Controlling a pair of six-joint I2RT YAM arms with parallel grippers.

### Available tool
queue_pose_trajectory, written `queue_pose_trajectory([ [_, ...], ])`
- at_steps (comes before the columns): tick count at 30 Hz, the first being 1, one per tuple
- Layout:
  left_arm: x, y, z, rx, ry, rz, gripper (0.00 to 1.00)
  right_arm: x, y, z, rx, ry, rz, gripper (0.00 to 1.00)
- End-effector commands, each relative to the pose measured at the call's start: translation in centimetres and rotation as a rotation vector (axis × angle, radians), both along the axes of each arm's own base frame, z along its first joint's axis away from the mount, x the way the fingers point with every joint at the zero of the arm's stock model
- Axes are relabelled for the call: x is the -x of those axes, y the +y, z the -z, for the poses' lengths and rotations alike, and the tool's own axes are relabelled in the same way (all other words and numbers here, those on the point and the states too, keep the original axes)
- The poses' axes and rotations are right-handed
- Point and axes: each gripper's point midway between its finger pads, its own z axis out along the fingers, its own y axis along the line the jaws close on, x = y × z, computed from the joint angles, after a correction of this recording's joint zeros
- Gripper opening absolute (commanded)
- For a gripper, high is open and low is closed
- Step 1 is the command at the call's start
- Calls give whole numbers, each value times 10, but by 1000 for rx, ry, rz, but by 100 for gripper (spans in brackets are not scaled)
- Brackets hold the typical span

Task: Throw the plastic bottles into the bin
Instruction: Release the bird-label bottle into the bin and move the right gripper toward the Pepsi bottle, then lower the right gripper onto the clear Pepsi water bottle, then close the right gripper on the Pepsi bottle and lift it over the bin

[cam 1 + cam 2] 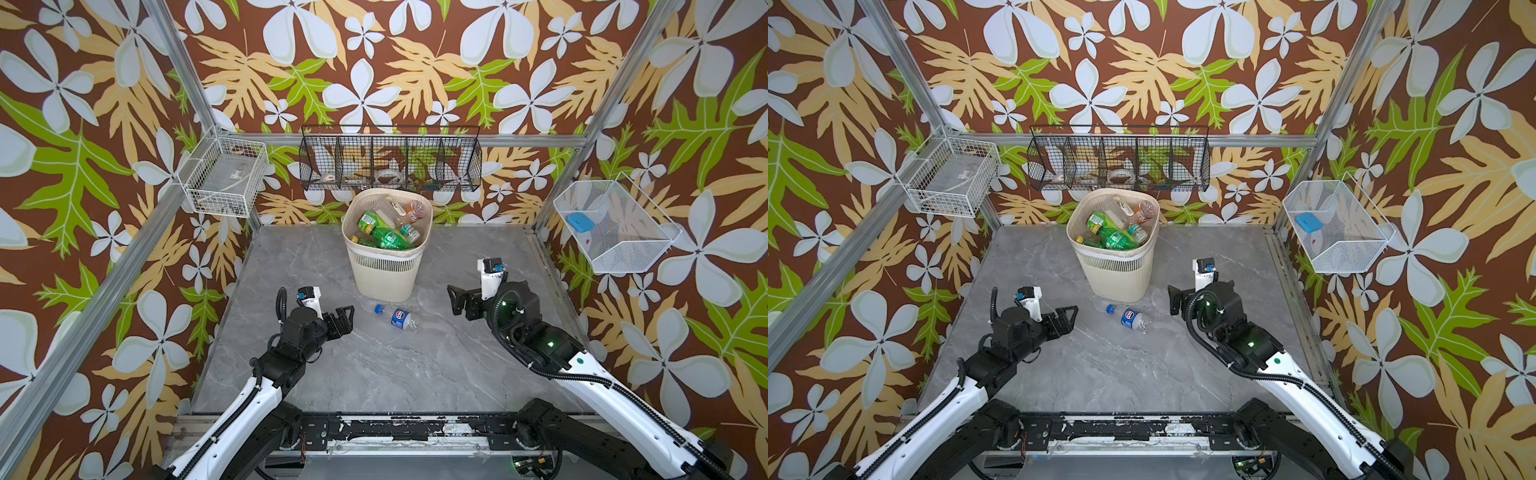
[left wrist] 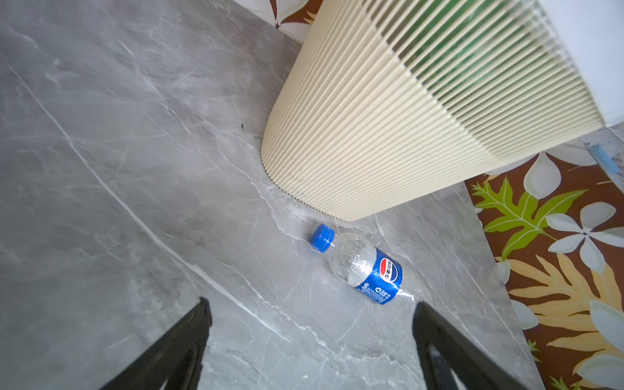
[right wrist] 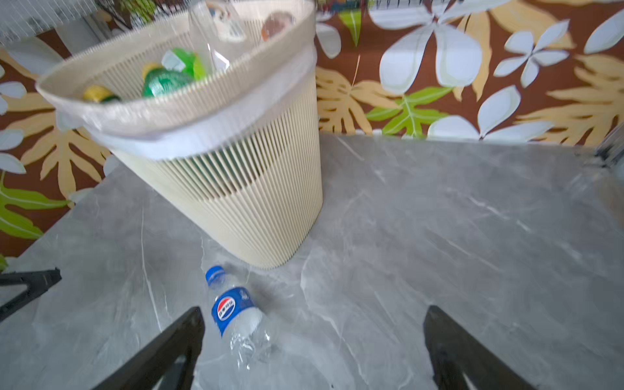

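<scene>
One bottle (image 1: 397,318) lies on its side on the bench (image 1: 374,374). It is just ahead of the left gripper (image 1: 347,320) and between it and the right gripper (image 1: 454,300). The bin (image 1: 384,274) stands beyond both grippers, close behind the bottle, heaped with green and clear bottles (image 1: 382,235).

The step in hand looks like picking up this bottle, and the right gripper seems the one to do it. In its wrist view the bottle (image 2: 364,266) sits ahead and off toward one finger. The gripper should therefore centre over it first, then close across the blue label (image 2: 381,277). The clear end looks crumpled and may buckle, and the round body could roll against the bin. With the bin so full, release high over its middle.

Both grippers stand wide apart, holding and touching nothing.
</scene>
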Motion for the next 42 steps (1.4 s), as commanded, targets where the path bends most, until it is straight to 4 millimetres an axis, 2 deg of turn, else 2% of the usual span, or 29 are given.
queue_pose_trajectory([
  [1, -2, -6, -9, 78, -30, 0, 94, 4, 15, 31, -37, 85, -59, 98],
  [5, -1, -3, -14, 98, -53, -19, 95, 2, 51, 65, -66, 157, -175, 95],
  [8, 2, -6, -17, 105, -64, 6, 95, 0, 81, 84, -4, 177, -240, 95],
  [12, 10, -21, -23, 136, -101, 112, 97, -8, 115, 110, 36, 231, -306, 93],
  [14, 16, -29, -23, 151, -111, 165, 97, -14, 124, 123, 62, 253, -315, 92],
  [18, 26, -36, -22, 182, -118, 224, 98, -25, 134, 143, 115, 273, -316, 90],
  [25, 28, -30, -21, 180, -135, 197, 99, -26, 147, 177, 169, 324, -340, 84],
  [28, 29, -29, -22, 179, -142, 197, 100, -24, 151, 188, 181, 339, -344, 76],
  [30, 28, -28, -22, 173, -143, 189, 100, -21, 152, 193, 187, 351, -348, 67],
  [33, 27, -25, -22, 165, -148, 173, 100, -17, 153, 195, 192, 357, -356, 55],
  [35, 27, -24, -25, 165, -160, 170, 100, -13, 152, 194, 195, 359, -353, 50],
  [39, 30, -28, -33, 185, -195, 195, 100, -3, 148, 190, 192, 362, -347, 45],
  [42, 30, -25, -39, 190, -218, 184, 100, 10, 146, 176, 188, 348, -344, 43],
])
